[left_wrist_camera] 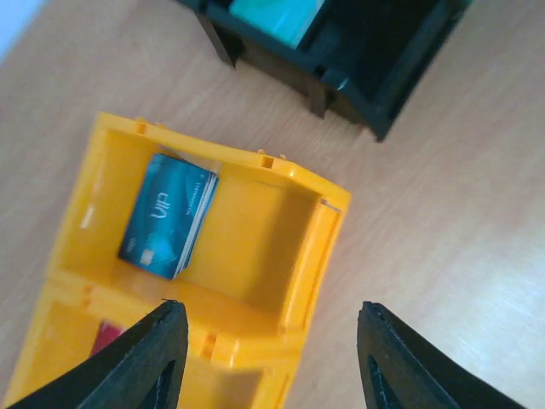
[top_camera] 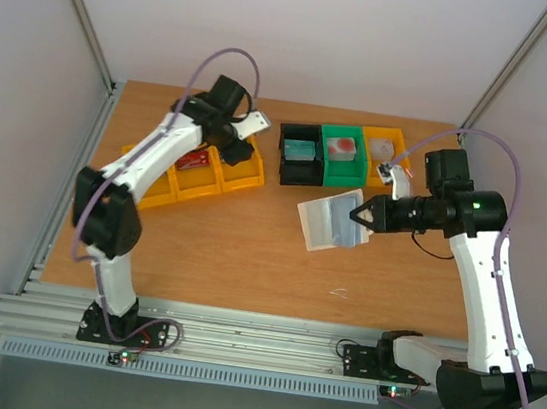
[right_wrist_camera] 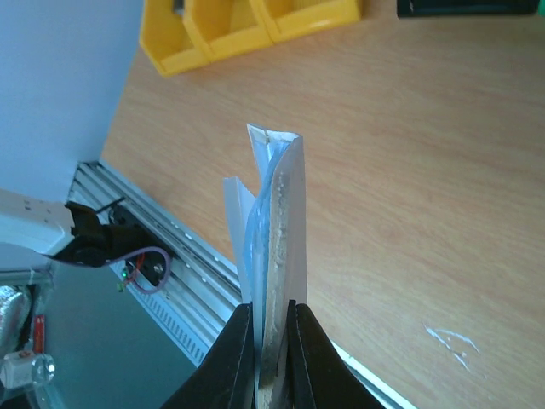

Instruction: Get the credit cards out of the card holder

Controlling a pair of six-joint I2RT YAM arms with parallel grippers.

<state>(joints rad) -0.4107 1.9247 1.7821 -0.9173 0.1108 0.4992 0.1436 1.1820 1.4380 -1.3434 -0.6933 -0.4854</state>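
Wooden desk (top_camera: 247, 252) space is being shared by two arms. One card holder (top_camera: 332, 219) is being pinched tight by the right gripper (right_wrist_camera: 271, 311) and held up over the desk. One small stack of credit cards (left_wrist_camera: 166, 217) is being kept in a yellow bin (left_wrist_camera: 315, 247), under the wide-spread left gripper (left_wrist_camera: 270, 308). One black bin (left_wrist_camera: 341, 77) is being seen just beyond.

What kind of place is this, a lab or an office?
Probably a robotics lab test cell: two robot arms bolted to an aluminium rail, a wooden table walled by plain white panels.
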